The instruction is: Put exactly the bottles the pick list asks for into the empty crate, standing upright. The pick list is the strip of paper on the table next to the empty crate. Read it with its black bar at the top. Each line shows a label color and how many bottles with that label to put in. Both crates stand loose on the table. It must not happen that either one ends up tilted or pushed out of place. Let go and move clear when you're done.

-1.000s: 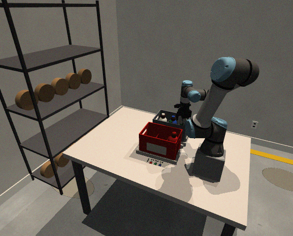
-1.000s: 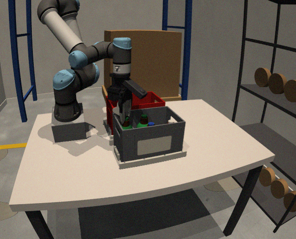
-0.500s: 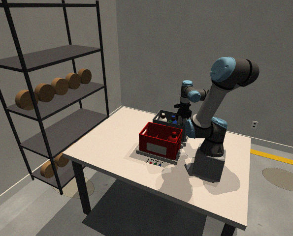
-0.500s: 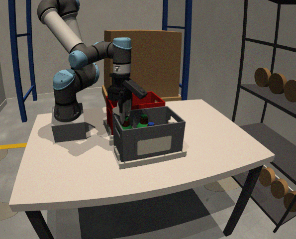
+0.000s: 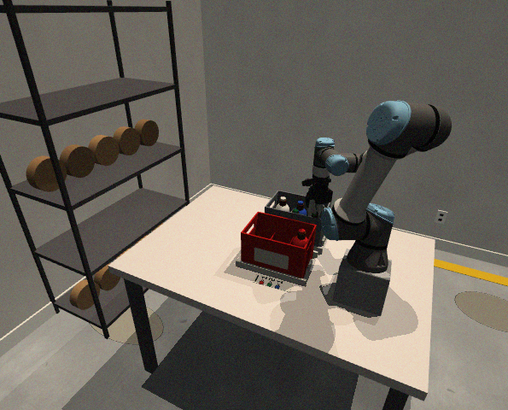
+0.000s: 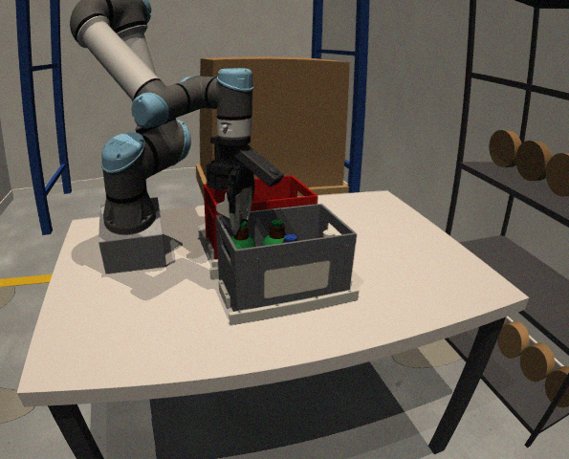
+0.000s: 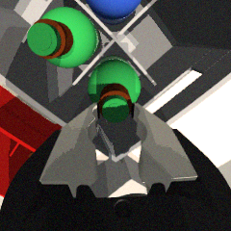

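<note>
Overhead, the arm reaches down into the grey crate (image 5: pixel 277 203) behind the red crate (image 5: pixel 275 245), which holds one red-capped bottle (image 5: pixel 300 237) at its 3 o'clock corner.
From the exterior, the gripper (image 6: pixel 238 225) stands inside the grey crate; at the wrist, its jaws are clamped on the neck of a green-capped bottle (image 7: pixel 115 87), a second green one (image 7: pixel 60 38) at 10 o'clock.

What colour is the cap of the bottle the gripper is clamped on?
Green, above a brown neck; the bottle in the gripper shows best in the wrist view.

No text can be read on anything.
</note>
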